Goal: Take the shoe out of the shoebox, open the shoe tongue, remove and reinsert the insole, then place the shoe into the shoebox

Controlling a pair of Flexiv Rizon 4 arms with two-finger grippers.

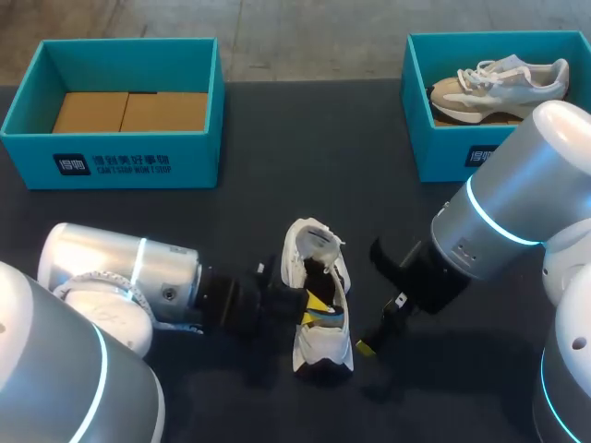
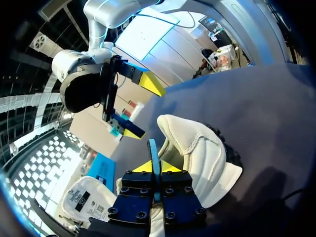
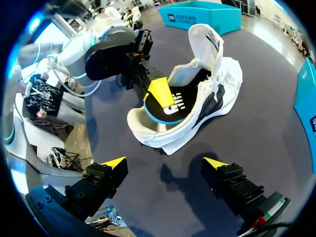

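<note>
Right wrist view, nearest first: the right gripper (image 3: 165, 163) hangs above the dark table (image 3: 256, 143) with its two yellow-tipped fingers spread wide and nothing between them. Just ahead of it, the white sneaker (image 3: 217, 94) with a dark lining rests on the table. Its tongue (image 3: 207, 42) stands upright, pulled clear of the opening. A black insole (image 3: 168, 106) with a blue rim and white print slants partly out of that opening. The left gripper (image 3: 159, 91) comes in from the far side of the shoe and pinches the raised end of the insole.

The left wrist view shows that grip from close by: the two yellow tips are drawn narrow onto the thin blue edge of the insole, one on each face. The shoe's white side lies just beside them.

In the head view the shoe lies near the middle of the table, between the two arms. Well beyond it, at the far left, stands a teal shoebox (image 1: 111, 161) with brown cardboard (image 1: 129, 111) in its bottom. At the far right a second teal shoebox (image 1: 443, 152) holds a beige-and-white sneaker (image 1: 499, 83).
</note>
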